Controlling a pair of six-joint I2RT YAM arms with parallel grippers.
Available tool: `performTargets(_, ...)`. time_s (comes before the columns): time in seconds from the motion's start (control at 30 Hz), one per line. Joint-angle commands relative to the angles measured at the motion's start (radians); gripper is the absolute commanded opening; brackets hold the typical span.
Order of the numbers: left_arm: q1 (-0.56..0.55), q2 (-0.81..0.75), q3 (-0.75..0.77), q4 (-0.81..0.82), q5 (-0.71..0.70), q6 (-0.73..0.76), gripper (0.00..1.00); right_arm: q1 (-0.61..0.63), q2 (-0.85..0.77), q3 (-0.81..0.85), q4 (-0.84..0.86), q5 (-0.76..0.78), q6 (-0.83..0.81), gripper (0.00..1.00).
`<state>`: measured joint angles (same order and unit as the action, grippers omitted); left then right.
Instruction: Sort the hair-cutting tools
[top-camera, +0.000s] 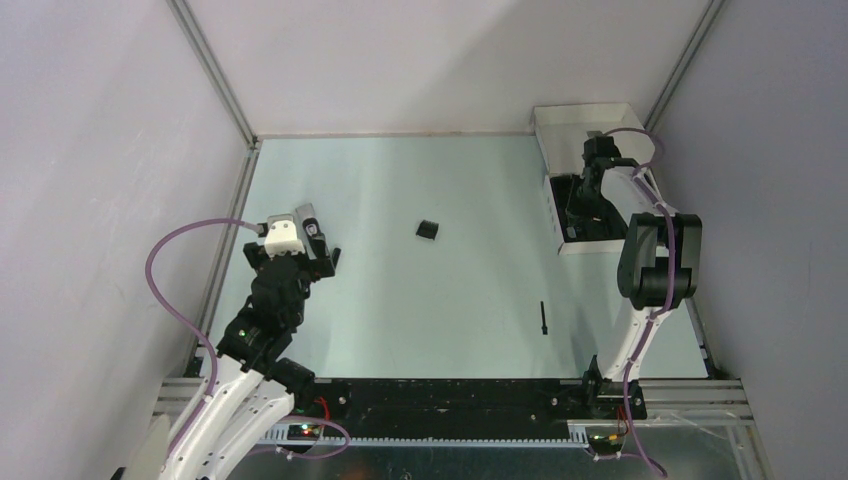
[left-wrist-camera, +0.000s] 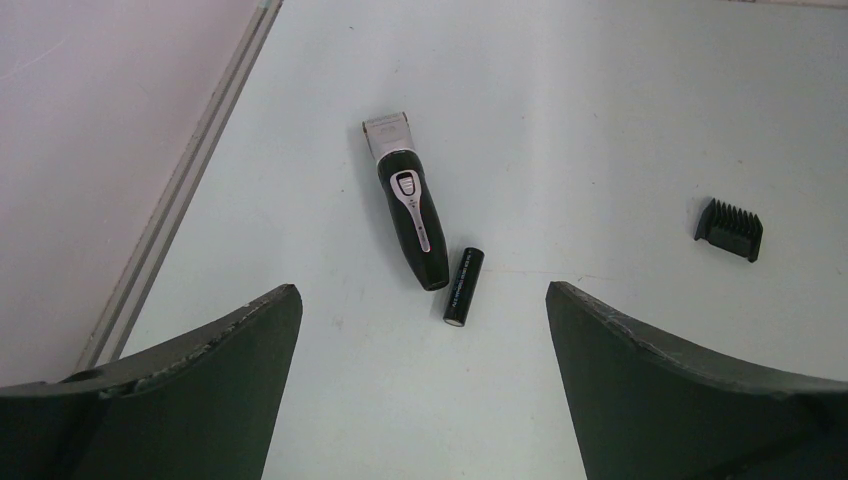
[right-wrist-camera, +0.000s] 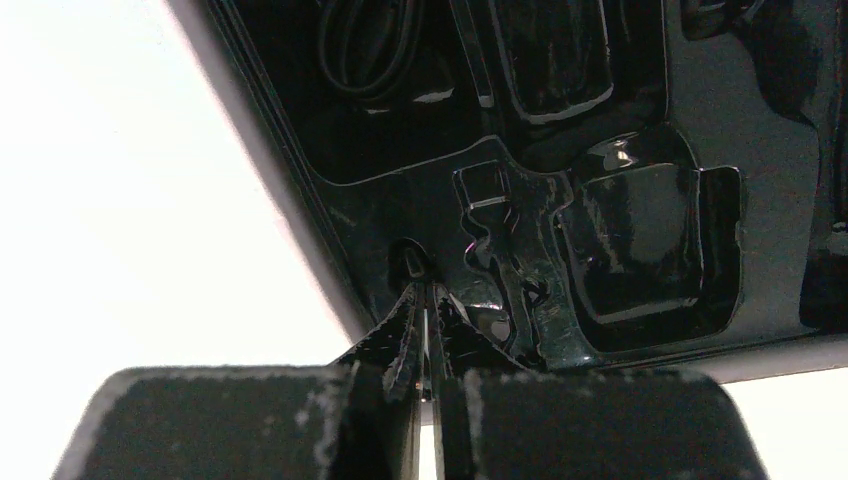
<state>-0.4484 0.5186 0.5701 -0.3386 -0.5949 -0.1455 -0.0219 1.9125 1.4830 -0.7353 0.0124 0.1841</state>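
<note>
1. Toward the table's (top-camera: 400, 300) left side lies the hair clipper (left-wrist-camera: 410, 215), with a black cylinder (left-wrist-camera: 464, 286) just beside its near end. I should descend centred on its body, jaws spanning the narrow width, clear of the cylinder.
2. My left pincer (left-wrist-camera: 422, 290) hangs above it, jaws fully apart, holding nothing.
3. At far right, my right pincer (right-wrist-camera: 425, 350) is closed over the black tray (right-wrist-camera: 760, 150); whether it pinches anything I cannot tell.
4. Comb attachment (top-camera: 427, 229) and stick brush (top-camera: 543, 318) lie mid-table.

I see the silver-and-black hair clipper (left-wrist-camera: 408, 205) lying flat mid-frame in the left wrist view, blade toward the top, a small black cylinder (left-wrist-camera: 464, 287) just beside its lower end. The comb attachment (left-wrist-camera: 729, 229) sits far right. Overhead, the thin stick brush (top-camera: 543, 319) lies lower right of centre.
</note>
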Motion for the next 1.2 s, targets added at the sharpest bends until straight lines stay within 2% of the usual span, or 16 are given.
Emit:
performTargets(0.0, 0.005, -0.005, -0.005, 0.034, 0.0, 0.02, 1.0, -0.002, -0.022, -0.012, -0.022, -0.014, 0.013, 0.07)
performTargets(0.2, 0.005, 0.004, 0.015, 0.01, -0.002, -0.005, 1.0, 0.011, -0.122, 0.023, -0.055, -0.021, 0.018, 0.12)
performTargets(0.33, 0.005, 0.045, 0.057, -0.035, 0.0, -0.049, 1.0, 0.041, -0.228, 0.008, -0.084, -0.016, 0.041, 0.27)
performTargets(0.5, 0.006, 0.116, 0.133, -0.102, 0.008, -0.129, 1.0, 0.101, -0.379, -0.089, -0.115, -0.016, 0.105, 0.5)
performTargets(0.63, 0.031, 0.224, 0.177, -0.15, 0.046, -0.223, 1.0, 0.161, -0.486, -0.193, -0.107, -0.012, 0.144, 0.61)
performTargets(0.77, 0.08, 0.364, 0.218, -0.178, 0.106, -0.28, 0.99, 0.232, -0.555, -0.258, -0.085, -0.013, 0.158, 0.63)
performTargets(0.93, 0.169, 0.534, 0.229, -0.183, 0.221, -0.346, 0.94, 0.346, -0.579, -0.29, -0.048, 0.017, 0.157, 0.64)
performTargets(1.17, 0.264, 0.72, 0.231, -0.134, 0.352, -0.349, 0.75, 0.423, -0.604, -0.351, 0.016, -0.05, 0.188, 0.65)
